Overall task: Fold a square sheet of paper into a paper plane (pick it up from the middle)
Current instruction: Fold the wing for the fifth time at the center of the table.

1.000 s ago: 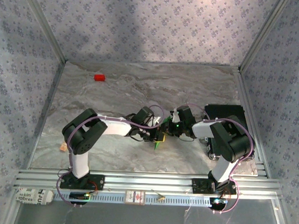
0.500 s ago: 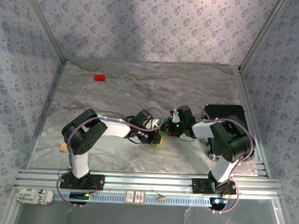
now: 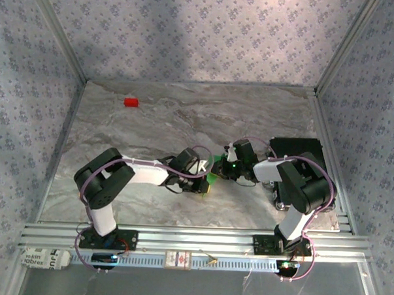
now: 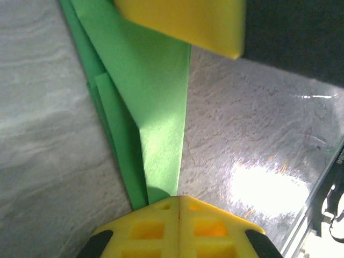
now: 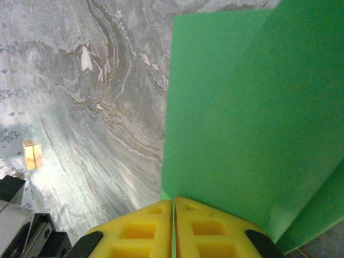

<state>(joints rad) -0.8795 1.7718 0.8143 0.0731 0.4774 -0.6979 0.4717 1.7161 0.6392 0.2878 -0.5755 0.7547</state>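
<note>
The square sheet of paper (image 3: 211, 178) is bright green and folded into a narrow layered shape, held just above the middle of the table between both grippers. My left gripper (image 3: 204, 183) is shut, and in the left wrist view the folded paper (image 4: 156, 107) runs down into its yellow fingertips (image 4: 161, 215), gripper point (image 4: 178, 200). My right gripper (image 3: 217, 169) is shut on the opposite end. A green strip shows in the seam between its fingers, and the paper (image 5: 247, 118) fans out ahead of the gripper (image 5: 173, 202). The right gripper's yellow finger (image 4: 183, 21) appears at the top of the left wrist view.
A small red block (image 3: 131, 102) lies far back left on the marbled table (image 3: 152, 126). A black box (image 3: 303, 149) sits behind the right arm. A small wooden block (image 5: 32, 153) lies on the table. A packet (image 3: 44, 258) and a card (image 3: 178, 259) rest by the near rail.
The left arm has sunk and leaned outward, its elbow lower and further left. Its wrist slid slightly to the left and toward the near rail. The right arm and the paper have stayed in place.
</note>
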